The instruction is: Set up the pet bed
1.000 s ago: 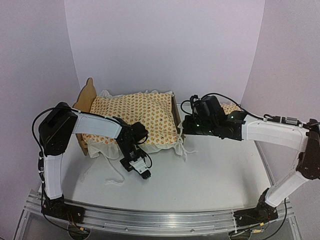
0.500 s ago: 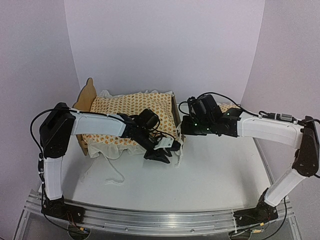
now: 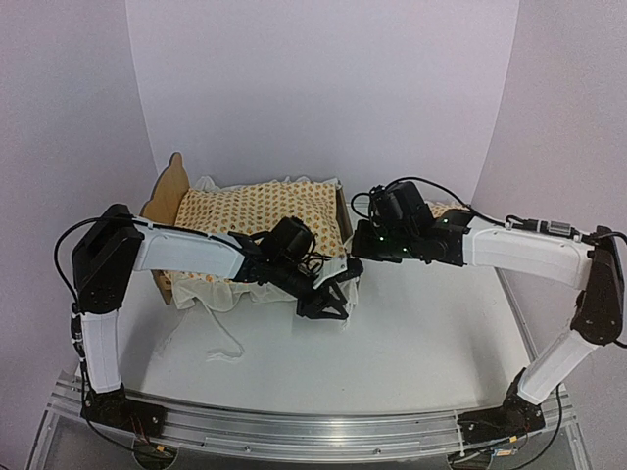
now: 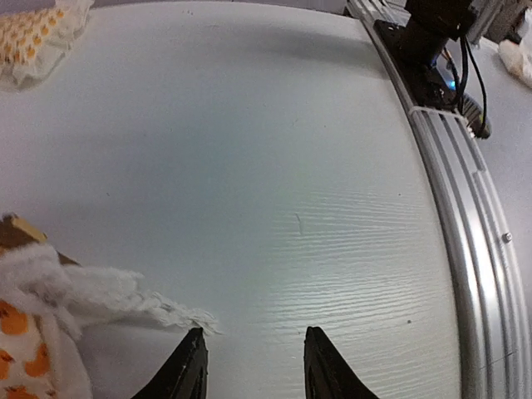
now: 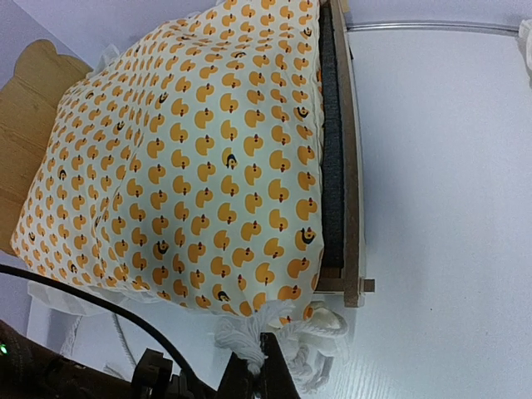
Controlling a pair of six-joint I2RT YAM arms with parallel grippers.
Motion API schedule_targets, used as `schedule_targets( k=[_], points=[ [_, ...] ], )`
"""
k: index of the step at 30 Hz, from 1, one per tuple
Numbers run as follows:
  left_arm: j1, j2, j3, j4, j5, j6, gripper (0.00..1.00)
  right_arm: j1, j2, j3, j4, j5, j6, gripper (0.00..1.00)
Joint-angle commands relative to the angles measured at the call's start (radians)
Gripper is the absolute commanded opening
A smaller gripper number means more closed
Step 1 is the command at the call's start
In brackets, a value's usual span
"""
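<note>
Although the right arm's wrist hides its tip from above, the pet bed (image 3: 172, 191) shows at the back left of the surface (image 3: 421, 343), with an orange duck-print mattress cushion (image 3: 260, 209) in it. The left end effector (image 3: 328, 299) hangs by the footboard corner.

In the left wrist view its fingers (image 4: 189, 366) are spread over bare surface beside the white ruffle (image 4: 91, 287), and the cushion is cut off.

In the right wrist view the right end effector (image 5: 268, 357) is pressed together against the ruffle. Whether it pinches fabric is unclear.
</note>
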Motion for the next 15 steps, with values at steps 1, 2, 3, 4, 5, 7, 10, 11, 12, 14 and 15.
schedule_targets(
  k=[1,2,3,4,5,7,10,11,12,14,15],
  points=[
    [-0.001,-0.049,-0.129,0.244,-0.024,-0.636,0.4,0.03,-0.007,0.031,0.007,0.043,0.046,0.0],
    [-0.002,-0.041,-0.144,0.288,-0.049,-0.68,0.41,0.031,-0.007,0.031,0.009,0.044,0.05,0.0],
    [-0.003,-0.031,-0.154,0.327,-0.078,-0.721,0.42,0.032,-0.007,0.031,0.011,0.043,0.052,0.0],
    [-0.004,-0.024,-0.16,0.362,-0.105,-0.744,0.42,0.033,-0.009,0.031,0.011,0.045,0.058,0.0],
    [-0.006,-0.018,-0.163,0.396,-0.132,-0.759,0.42,0.034,-0.011,0.03,0.011,0.047,0.067,0.0],
    [-0.007,-0.01,-0.163,0.433,-0.174,-0.776,0.44,0.036,-0.017,0.024,0.012,0.054,0.086,0.0],
    [-0.013,0.012,-0.165,0.497,-0.2,-0.759,0.49,0.046,-0.019,0.019,0.013,0.064,0.102,0.0],
    [-0.015,0.024,-0.163,0.516,-0.202,-0.75,0.5,0.049,-0.017,0.017,0.014,0.066,0.106,0.0],
    [-0.017,0.037,-0.159,0.521,-0.208,-0.748,0.5,0.05,-0.016,0.017,0.015,0.067,0.108,0.0],
    [-0.019,0.061,-0.152,0.521,-0.231,-0.763,0.48,0.052,-0.015,0.017,0.021,0.066,0.108,0.0],
    [-0.019,0.066,-0.151,0.518,-0.245,-0.773,0.46,0.052,-0.014,0.018,0.023,0.062,0.104,0.0]
  ],
)
